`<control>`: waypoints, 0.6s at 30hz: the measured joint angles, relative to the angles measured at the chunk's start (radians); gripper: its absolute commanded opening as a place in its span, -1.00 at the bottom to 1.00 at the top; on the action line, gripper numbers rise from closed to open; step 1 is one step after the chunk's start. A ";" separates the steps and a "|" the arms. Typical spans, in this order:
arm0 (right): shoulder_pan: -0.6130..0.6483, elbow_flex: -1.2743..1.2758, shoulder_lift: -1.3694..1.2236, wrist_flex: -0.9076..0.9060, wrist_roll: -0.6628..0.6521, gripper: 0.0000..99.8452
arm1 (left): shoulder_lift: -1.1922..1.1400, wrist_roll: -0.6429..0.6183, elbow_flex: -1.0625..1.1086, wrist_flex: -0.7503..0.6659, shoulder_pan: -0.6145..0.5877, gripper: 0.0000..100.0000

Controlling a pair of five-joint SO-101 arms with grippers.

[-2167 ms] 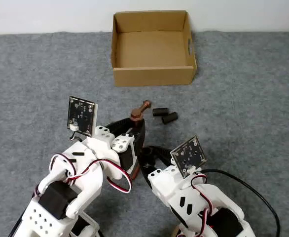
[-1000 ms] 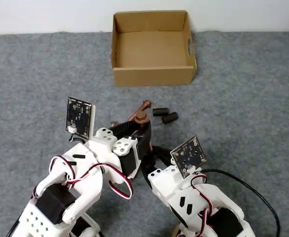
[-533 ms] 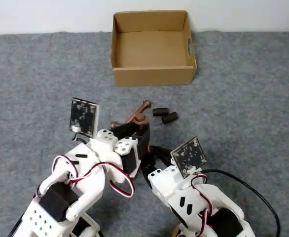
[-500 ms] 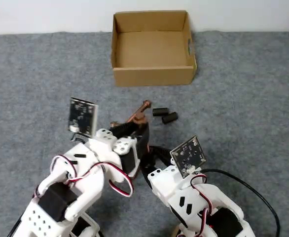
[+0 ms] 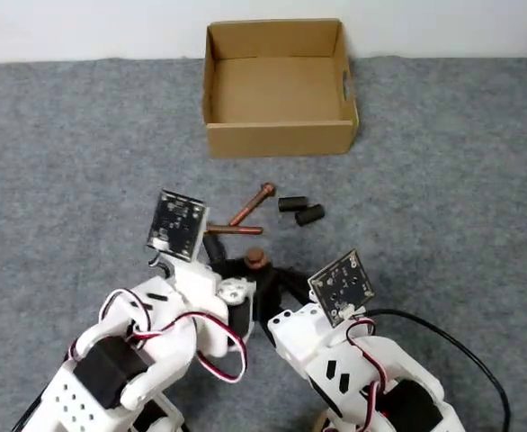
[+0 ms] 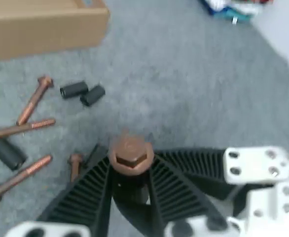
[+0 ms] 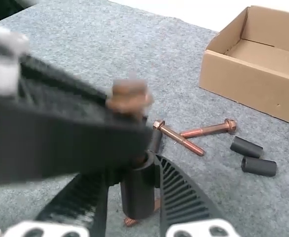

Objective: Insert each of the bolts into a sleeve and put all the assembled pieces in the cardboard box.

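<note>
the bolt (image 6: 130, 152) stands head up, caught just under its hex head, and right beneath it is an upright black sleeve (image 7: 140, 192). the shank is hidden by a finger, so whether its tip has entered the bore i cannot tell. in the high view the pair sits low in the middle of the grey mat (image 5: 443, 180), between the two arms.

the bolt looks like a small, stiff, copper-coloured metal piece, dense for its size. the threads should give some bite, and a hold high on the shank leaves the tip free to go in. the sleeve looks smooth, hard and round, likely to roll or twist if pinched off centre. it is best held low around its body with the top opening clear.

the left gripper (image 6: 129, 178) is clamped on the bolt, its ribbed fingers (image 6: 92, 185) meeting either side of the shank. the right gripper (image 7: 134, 170) is closed around the sleeve.

from the held bolt in the high view, two loose bolts (image 5: 252, 204) lie crossed at about 12 o'clock. two loose sleeves (image 5: 309, 215) lie side by side at about 1 o'clock. farther off at 12 o'clock is the cardboard box (image 5: 277, 139), nothing in it that i can see.
</note>
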State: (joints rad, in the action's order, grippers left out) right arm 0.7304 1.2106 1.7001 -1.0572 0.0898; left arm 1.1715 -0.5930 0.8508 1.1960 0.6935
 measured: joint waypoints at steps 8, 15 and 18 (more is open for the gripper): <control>0.000 0.003 -0.002 -0.002 -0.002 -0.98 | 0.012 0.091 0.060 0.009 0.009 -0.61; -0.006 0.003 0.000 -0.003 -0.002 -0.98 | 0.014 0.103 0.075 0.011 0.002 -0.48; -0.006 0.002 0.011 -0.003 -0.002 -0.98 | 0.014 0.103 0.048 0.015 -0.005 -0.48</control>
State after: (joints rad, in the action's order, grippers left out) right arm 0.7242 1.2121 1.7108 -1.0602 0.0882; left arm 1.1853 -0.4902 0.8984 1.2114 0.6889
